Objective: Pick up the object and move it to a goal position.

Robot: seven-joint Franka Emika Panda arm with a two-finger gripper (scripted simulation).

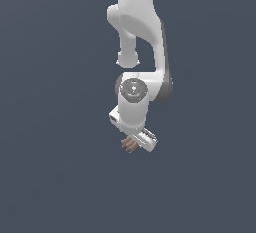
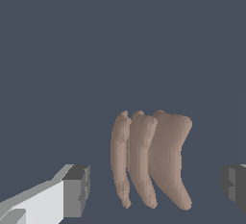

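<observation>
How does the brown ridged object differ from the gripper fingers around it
The object is brown, curved and ribbed; the fingers are grey and blocky. The object is one tapering bunch; the fingers are two separate pads, set apart on either side without touching it. In the exterior view the object looks far smaller than the gripper.

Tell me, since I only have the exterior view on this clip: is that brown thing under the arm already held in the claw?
Observer: Not clamped. In the wrist view the claw is open, with a gap showing between each finger and the brown object.
Operator: Is the object centred between the fingers?
Observer: Roughly; it sits between the grey fingertips, somewhat nearer that one than the other.
Operator: From outside it is just a brown smudge. What shape is it?
Observer: Three curved, tapering ribs side by side, joined at their broad ends, with the pointed ends towards the camera's lower edge.
</observation>
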